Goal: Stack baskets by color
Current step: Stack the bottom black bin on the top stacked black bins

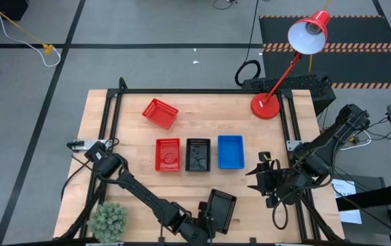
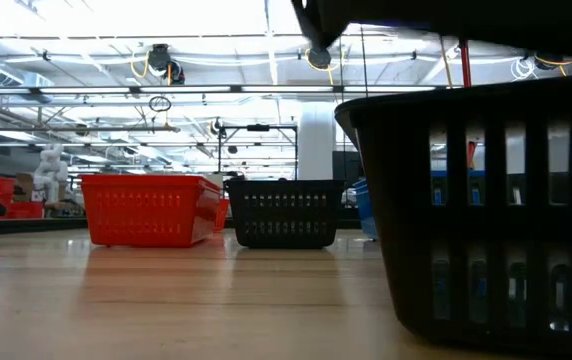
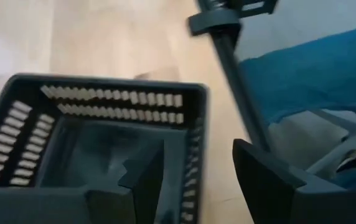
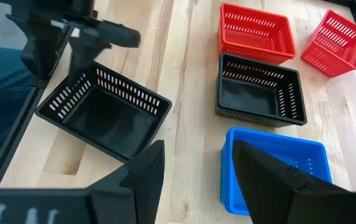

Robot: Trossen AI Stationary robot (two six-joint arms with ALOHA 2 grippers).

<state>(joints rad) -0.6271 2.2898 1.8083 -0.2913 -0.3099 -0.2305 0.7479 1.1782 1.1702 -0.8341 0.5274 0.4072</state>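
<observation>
- A black basket (image 1: 221,210) is seen at the bottom centre of the high view, tilted, at the front edge of the counter (image 1: 134,147).
- The left gripper (image 1: 202,220) is set at that basket's near wall; in the left wrist view one finger (image 3: 144,183) is shown inside the rim and the other outside it, so the wall is straddled. The jaws are part open and not pinching; whether they have just let go cannot be told.
- In the middle of the high view a row is laid out: a red stack (image 1: 168,154), a black stack (image 1: 197,154) and a blue stack (image 1: 230,151), side by side, close together.
- A single red basket (image 1: 160,113) is lying tilted at the upper left of the row, apart from it.
- The right gripper (image 1: 264,179) is parked at the right of the high view, jaws part open and holding nothing.
- The baskets are shown as shallow rectangles with slotted mesh walls and solid floors, all alike in size.
- They are judged light, thin-walled and a little springy; a firm squeeze would likely bend a wall.
- A pinch over the rim of one short wall is judged the best hold, so the basket hangs level and can be nested.
- Smooth plastic may slip if gripped loosely.
</observation>
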